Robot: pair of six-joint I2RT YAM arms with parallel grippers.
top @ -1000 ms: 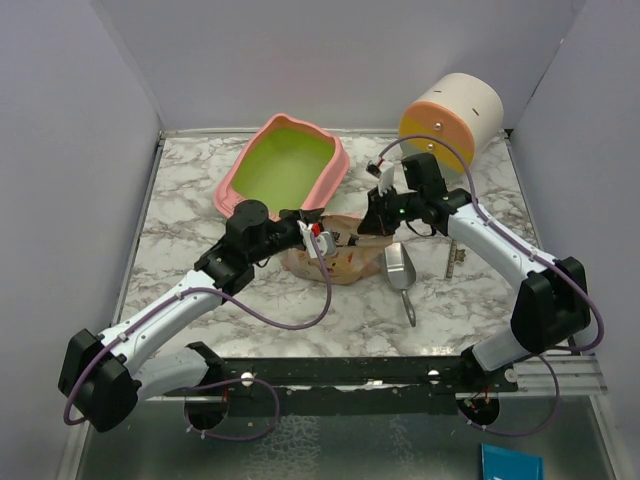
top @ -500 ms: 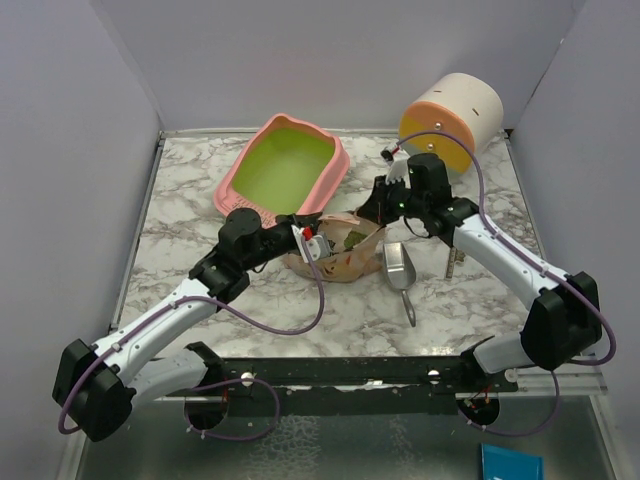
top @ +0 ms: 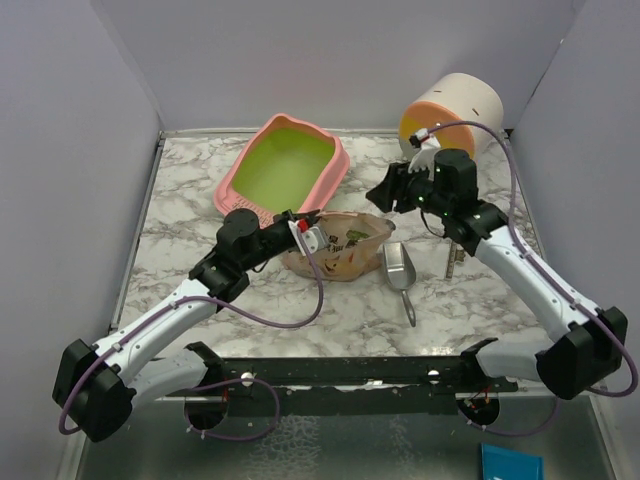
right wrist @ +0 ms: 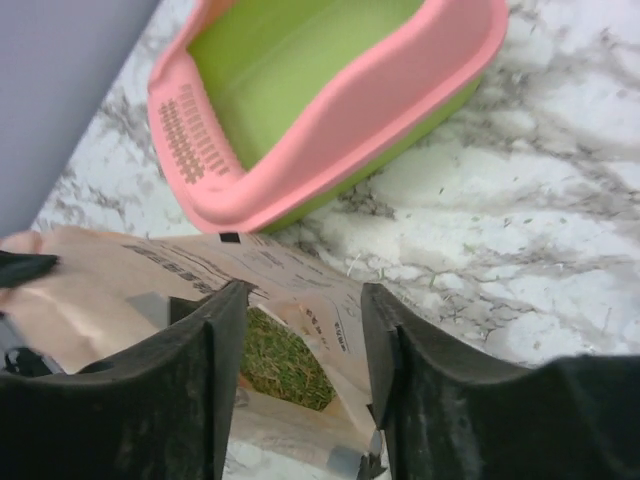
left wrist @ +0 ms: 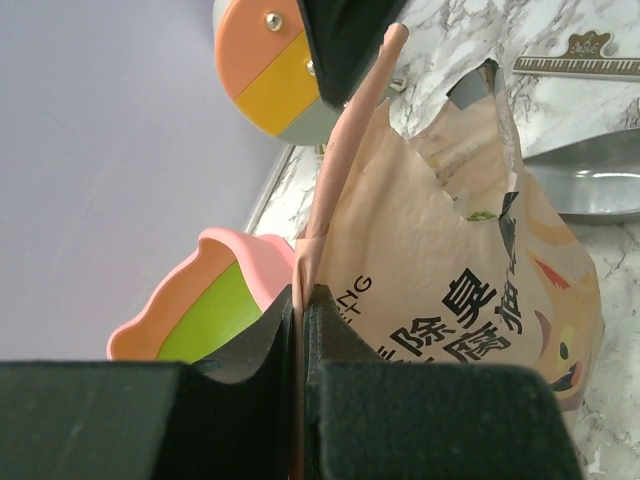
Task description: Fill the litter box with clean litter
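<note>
The litter box (top: pixel 285 165) sits at the far left of the marble table (top: pixel 180 225), and its lime-green floor is bare, so no filling has happened yet. The clean litter (right wrist: pixel 285 365) is all inside the beige cat-print pouch (top: pixel 340 248), which lies just in front of the box's near corner with its top torn open. The opening step looks done; pouring or scooping is all left. The metal scoop (top: pixel 400 268) lies untouched just right of the pouch.

The left gripper (top: pixel 303 228) is clamped tight on the pouch's left edge. The right gripper (top: pixel 385 192) has its jaws well parted, grips nothing, and hangs above the pouch's right end, near the round drawer cabinet (top: pixel 450 120).

The overhead view gives the layout but barely shows the pouch's contents. The right wrist view looks straight into the torn mouth and shows the green granules, plus the slotted lip of the box. The left wrist view alone shows how the pinch sits: both fingers (left wrist: pixel 350 350) pressed flat on a thin fold of the pouch, which rises upright from them
</note>
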